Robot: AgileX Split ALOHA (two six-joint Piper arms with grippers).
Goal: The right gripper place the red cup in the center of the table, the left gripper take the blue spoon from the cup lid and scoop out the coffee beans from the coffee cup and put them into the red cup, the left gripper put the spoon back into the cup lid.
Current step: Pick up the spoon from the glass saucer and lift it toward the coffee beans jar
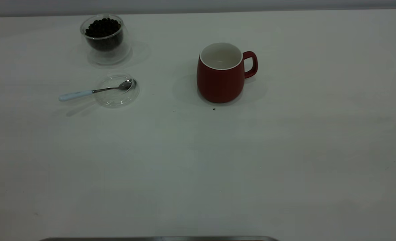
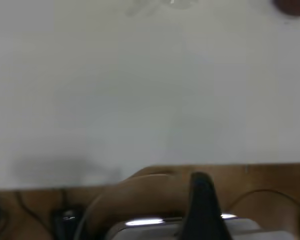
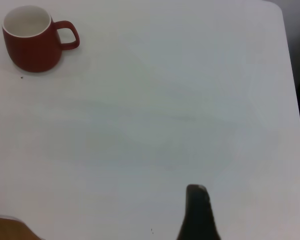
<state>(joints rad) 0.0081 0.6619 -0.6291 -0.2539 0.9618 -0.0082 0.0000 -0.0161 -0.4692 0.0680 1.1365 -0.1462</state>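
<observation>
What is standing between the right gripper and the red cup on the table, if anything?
Nothing visible does. In the right wrist view, only bare table lies between the right gripper and the red cup. The cup's handle points to the right arm's side. The coffee cup and cup lid sit apart, on the cup's other side.

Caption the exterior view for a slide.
Red cup stands empty mid-table; blue spoon rests in the cup lid before the coffee cup of coffee beans.
</observation>
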